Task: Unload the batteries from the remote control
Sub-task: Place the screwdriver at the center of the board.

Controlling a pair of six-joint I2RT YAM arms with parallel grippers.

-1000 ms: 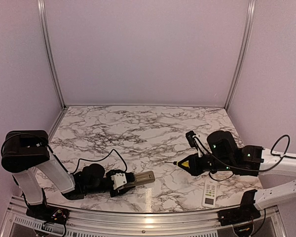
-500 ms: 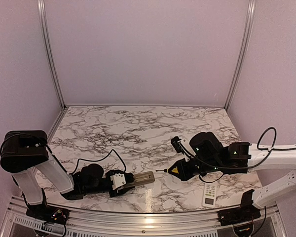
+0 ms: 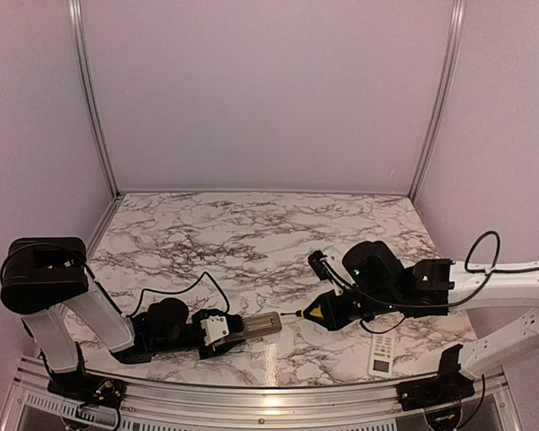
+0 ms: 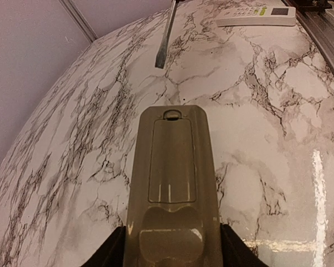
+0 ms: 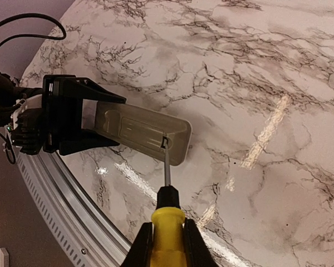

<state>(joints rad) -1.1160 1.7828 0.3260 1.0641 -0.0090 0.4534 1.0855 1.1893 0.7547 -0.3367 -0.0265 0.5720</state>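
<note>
An olive remote control [image 3: 260, 323] lies back side up on the marble. My left gripper [image 3: 226, 330] is shut on its near end. Its battery cover [image 4: 171, 158] is closed, so the batteries are hidden. My right gripper [image 3: 331, 312] is shut on a yellow-handled screwdriver [image 5: 167, 231]. In the right wrist view the blade tip lines up with the cover's latch notch [image 5: 165, 141] at the remote's free end. The left wrist view shows the blade [image 4: 165, 36] a short way beyond that end, with a gap between them.
A white remote [image 3: 381, 352] lies keypad up near the front right edge, beside the metal rail [image 3: 269, 395]. It also shows in the left wrist view as the white remote [image 4: 256, 15]. A black cable [image 3: 184, 289] loops behind the left arm.
My right arm has moved a little left, bringing the screwdriver tip closer to the remote's free end. The left gripper and the remote have not moved.
</note>
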